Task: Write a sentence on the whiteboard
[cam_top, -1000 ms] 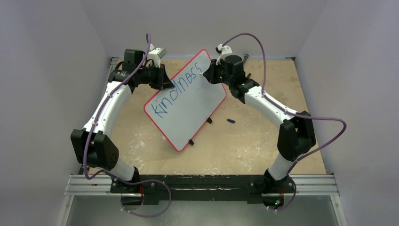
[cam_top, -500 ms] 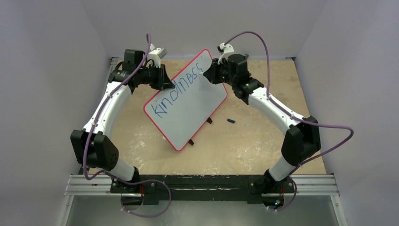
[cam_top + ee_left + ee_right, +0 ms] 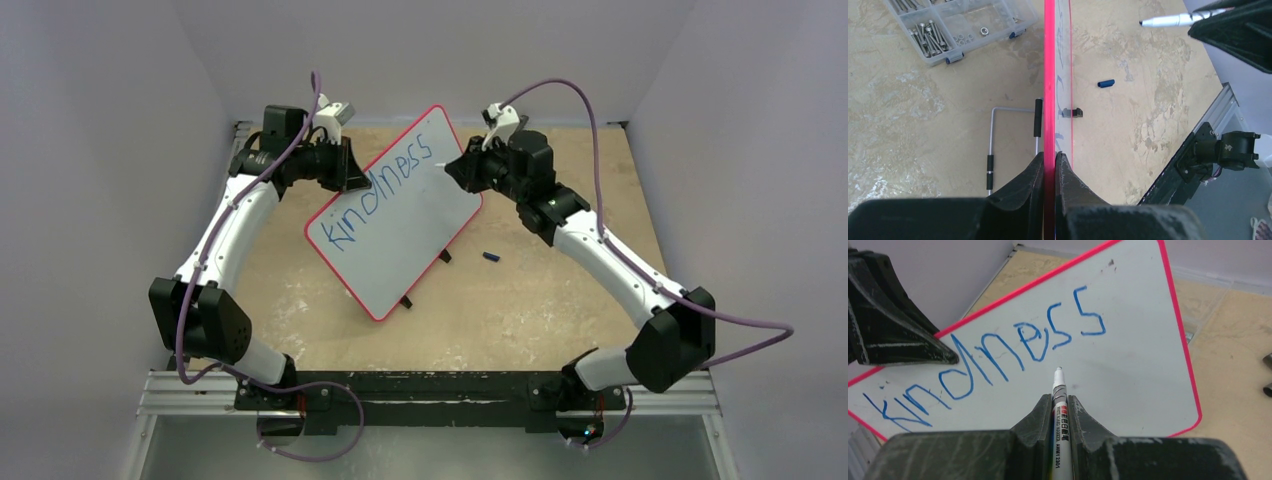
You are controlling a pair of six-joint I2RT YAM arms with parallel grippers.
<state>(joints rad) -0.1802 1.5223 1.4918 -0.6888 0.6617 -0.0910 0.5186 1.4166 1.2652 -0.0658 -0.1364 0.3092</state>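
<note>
The whiteboard (image 3: 410, 235), white with a red rim, stands tilted over the middle of the table. The blue word "kindness" (image 3: 383, 190) runs slanted across its upper part; this is all of the sentence that shows. My left gripper (image 3: 356, 177) is shut on the board's upper-left rim (image 3: 1049, 75), with both jaws pressed against the red edge (image 3: 1049, 158). My right gripper (image 3: 1059, 400) is shut on a white marker (image 3: 1058, 390). The marker's tip points at the board just below the last "s" (image 3: 1090, 315). In the left wrist view the marker (image 3: 1168, 20) hangs apart from the board.
A blue marker cap (image 3: 490, 257) lies on the table to the right of the board. A clear compartment box of screws (image 3: 958, 25) and a wire stand (image 3: 990, 145) lie behind the board. Purple walls close in the left, right and far sides.
My right arm has swung to the right, and the marker has come away from the board's surface. The left arm and the board have stayed where they were.
</note>
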